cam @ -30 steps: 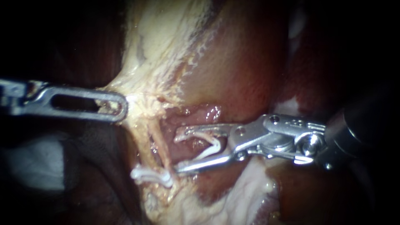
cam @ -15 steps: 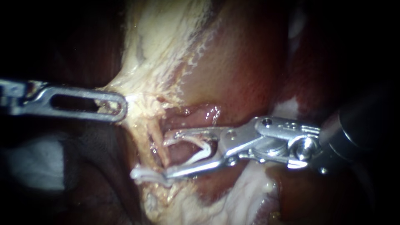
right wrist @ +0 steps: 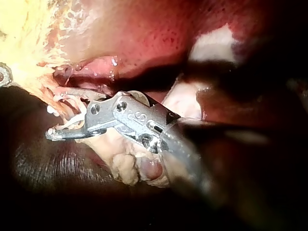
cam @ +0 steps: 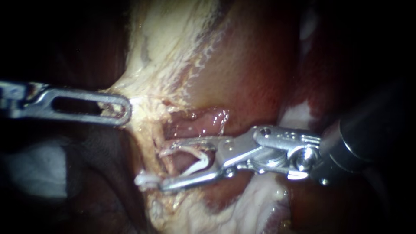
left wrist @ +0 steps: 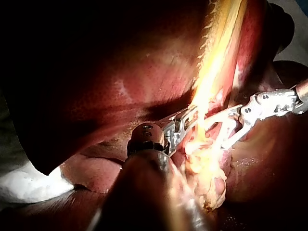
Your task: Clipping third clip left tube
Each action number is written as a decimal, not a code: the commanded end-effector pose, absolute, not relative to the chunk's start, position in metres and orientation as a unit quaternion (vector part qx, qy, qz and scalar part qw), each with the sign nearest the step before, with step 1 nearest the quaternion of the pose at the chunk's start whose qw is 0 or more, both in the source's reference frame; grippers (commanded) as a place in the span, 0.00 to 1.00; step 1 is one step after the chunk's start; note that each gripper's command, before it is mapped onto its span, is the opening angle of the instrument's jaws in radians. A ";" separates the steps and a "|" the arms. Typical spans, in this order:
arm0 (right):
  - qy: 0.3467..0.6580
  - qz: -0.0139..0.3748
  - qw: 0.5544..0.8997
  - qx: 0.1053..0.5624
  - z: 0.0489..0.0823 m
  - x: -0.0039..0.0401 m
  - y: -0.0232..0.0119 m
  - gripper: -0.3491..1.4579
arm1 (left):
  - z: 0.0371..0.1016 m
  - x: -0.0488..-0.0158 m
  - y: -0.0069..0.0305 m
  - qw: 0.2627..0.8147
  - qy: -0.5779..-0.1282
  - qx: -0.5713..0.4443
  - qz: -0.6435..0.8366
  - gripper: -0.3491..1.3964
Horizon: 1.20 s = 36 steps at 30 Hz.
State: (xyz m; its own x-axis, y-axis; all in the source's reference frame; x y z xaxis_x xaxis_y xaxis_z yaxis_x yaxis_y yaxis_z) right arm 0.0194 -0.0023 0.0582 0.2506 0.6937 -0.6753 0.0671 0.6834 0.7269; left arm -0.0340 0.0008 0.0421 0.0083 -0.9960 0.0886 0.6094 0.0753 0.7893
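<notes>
White plastic marks the spot in the endoscope view: a loaded clip [cam: 200,162] sits as an open V in the right instrument's end effector [cam: 164,168]. The jaws stand wide apart, yet each carries one leg of the clip, so they grip the clip and nothing else. The tube [cam: 157,136] is a tan strand running steeply from the pale fatty tissue [cam: 160,52] downward, and it passes between those jaw tips. Its long axis is near upright, while the jaws lie almost level across it, coming from the right beside the liver [cam: 242,73]. A placed clip [cam: 145,180] lies on the strands just left of the lower jaw tip. The left instrument's end effector [cam: 123,108] is closed on the edge of the pale tissue, well up and away from the tube, so the right instrument is the nearer one. I judge that closing depends on the tube sitting deep enough in the V and clear of the placed clip. In the left wrist view, the left end effector [left wrist: 180,127] bites the bright tissue, with the right end effector [left wrist: 216,131] spread just beyond it; glare hides the tube. In the right wrist view, the right end effector [right wrist: 57,113] straddles pale strands, with the white clip [right wrist: 71,121] visible between its jaws.
</notes>
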 end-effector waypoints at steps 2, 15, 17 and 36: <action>0.572 0.217 0.717 0.333 0.0584 0.0198 -0.0026 0.52 | 0.0421 -0.0340 0.0007 0.650 -0.339 0.285 -0.617 0.00; 0.573 0.214 0.719 0.330 0.0610 0.0211 -0.0032 0.52 | 0.0414 -0.0343 0.0004 0.650 -0.339 0.284 -0.619 0.00; 0.572 0.214 0.720 0.330 0.0613 0.0212 -0.0032 0.52 | 0.0412 -0.0343 0.0003 0.649 -0.338 0.284 -0.619 0.00; 0.574 0.198 0.716 0.345 0.0605 0.0227 -0.0034 0.52 | 0.0400 -0.0347 0.0001 0.649 -0.336 0.284 -0.620 0.00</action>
State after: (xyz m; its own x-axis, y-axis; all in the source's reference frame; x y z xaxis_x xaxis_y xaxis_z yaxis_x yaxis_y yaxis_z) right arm 0.0228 -0.0036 0.0604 0.2625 0.6800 -0.6846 0.1198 0.6810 0.7224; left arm -0.0346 0.0002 0.0399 0.0034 -0.9965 0.0840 0.6148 0.0683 0.7857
